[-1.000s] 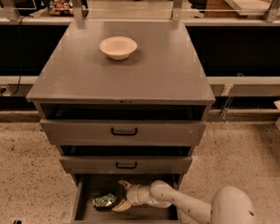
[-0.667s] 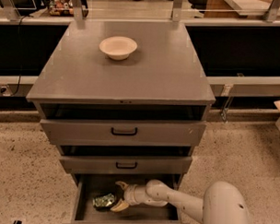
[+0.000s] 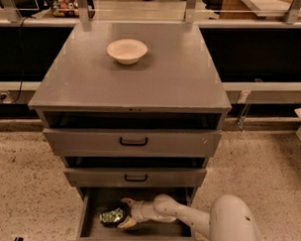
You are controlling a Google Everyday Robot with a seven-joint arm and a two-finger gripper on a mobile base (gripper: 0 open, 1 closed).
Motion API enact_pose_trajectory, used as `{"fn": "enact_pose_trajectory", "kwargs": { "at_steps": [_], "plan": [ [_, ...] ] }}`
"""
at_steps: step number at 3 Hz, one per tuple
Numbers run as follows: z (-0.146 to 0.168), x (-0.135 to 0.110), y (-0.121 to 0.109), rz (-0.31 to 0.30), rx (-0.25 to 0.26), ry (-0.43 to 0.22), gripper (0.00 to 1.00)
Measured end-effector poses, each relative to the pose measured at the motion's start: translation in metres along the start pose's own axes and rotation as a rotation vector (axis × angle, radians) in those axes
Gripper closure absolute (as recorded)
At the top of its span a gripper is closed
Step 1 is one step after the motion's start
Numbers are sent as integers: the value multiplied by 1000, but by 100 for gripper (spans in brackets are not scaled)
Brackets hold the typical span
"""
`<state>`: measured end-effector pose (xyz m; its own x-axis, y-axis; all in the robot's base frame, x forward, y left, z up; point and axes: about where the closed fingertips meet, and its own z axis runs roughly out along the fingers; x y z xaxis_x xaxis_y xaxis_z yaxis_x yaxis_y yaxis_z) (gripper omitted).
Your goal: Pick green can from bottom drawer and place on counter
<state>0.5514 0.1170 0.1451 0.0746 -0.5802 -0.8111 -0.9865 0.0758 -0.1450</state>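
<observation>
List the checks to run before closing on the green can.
1. Bottom drawer pulled open: ok.
2. Green can in view, in the drawer's left half: ok.
3. End effector inside the drawer at the can, fingers spread: ok.
4. Can fully between the fingers: cannot tell.
5. Free spot on counter in front of bowl: ok.
6. Lift-out room under middle drawer: cannot tell.

Green can (image 3: 111,216) (silver glints), cream tool (image 3: 124,214) in grey bottom drawer (image 3: 136,239), grey counter (image 3: 141,87)
</observation>
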Motion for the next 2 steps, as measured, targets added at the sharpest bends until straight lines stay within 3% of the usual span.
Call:
{"fn": "enact_pose_trajectory", "kwargs": {
  "at_steps": [1, 2],
  "plan": [
    [6, 7, -1, -8, -6, 3, 33],
    [9, 11, -3, -5, -4, -8, 50]
  ]
}}
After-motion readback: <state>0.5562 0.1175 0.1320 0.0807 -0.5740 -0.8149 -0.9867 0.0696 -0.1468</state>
